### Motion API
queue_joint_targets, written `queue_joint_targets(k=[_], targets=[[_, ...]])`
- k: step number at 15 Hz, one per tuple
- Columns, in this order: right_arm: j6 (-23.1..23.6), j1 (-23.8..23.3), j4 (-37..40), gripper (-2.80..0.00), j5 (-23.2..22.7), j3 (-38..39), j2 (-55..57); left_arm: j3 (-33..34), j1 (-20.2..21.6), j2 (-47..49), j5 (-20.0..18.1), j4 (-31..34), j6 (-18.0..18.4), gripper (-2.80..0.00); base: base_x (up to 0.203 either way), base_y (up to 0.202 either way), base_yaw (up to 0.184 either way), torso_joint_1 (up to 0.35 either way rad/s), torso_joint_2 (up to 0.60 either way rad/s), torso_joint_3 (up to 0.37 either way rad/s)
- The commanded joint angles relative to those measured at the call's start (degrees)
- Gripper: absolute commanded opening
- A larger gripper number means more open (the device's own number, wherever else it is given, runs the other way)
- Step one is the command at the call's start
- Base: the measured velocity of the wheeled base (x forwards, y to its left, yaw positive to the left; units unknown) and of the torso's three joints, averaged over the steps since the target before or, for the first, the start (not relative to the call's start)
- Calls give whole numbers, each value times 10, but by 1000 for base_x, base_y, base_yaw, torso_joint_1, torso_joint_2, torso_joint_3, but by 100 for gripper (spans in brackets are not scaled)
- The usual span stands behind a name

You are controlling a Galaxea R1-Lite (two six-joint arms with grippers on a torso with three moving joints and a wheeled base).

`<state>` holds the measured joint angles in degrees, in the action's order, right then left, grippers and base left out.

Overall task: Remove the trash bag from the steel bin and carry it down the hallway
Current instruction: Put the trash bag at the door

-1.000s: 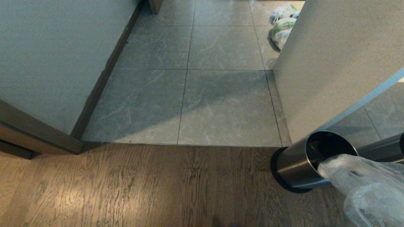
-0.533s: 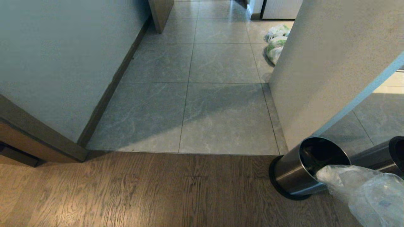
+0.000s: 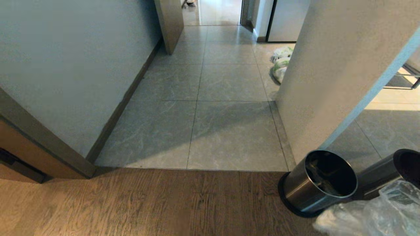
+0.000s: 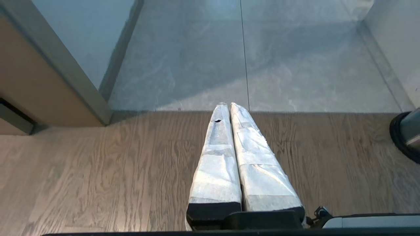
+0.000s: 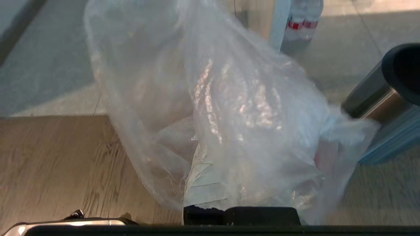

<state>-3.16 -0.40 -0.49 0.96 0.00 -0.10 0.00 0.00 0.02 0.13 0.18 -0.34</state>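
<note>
One trash bag [image 5: 229, 124] draped over the clamped right end effector [image 5: 210, 183], steel bin [image 3: 316, 182] beside

Brushed steel bin [image 3: 306, 193], crinkly plastic bag [image 5: 229, 131]

A home interior: brown wood-plank floor [image 3: 131, 203] meets the hallway [image 3: 229, 131] of grey marbled tiles between pale walls with dark skirting [image 3: 124, 101]. A small steel bin [image 3: 315, 186] stands by the wall corner, and printed shopping bags [image 3: 279, 65] lie further along the passage.
</note>
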Motion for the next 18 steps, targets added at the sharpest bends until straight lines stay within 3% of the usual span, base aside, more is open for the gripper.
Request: queue_joint_targets(k=[1, 18], targets=[[0, 0, 0, -280, 0, 1, 0, 0, 0, -1, 0, 0, 0, -280, 0, 0, 0, 4, 2, 205], [0, 0, 0, -280, 0, 1, 0, 0, 0, -1, 0, 0, 2, -280, 0, 0, 0, 4, 3, 172]])
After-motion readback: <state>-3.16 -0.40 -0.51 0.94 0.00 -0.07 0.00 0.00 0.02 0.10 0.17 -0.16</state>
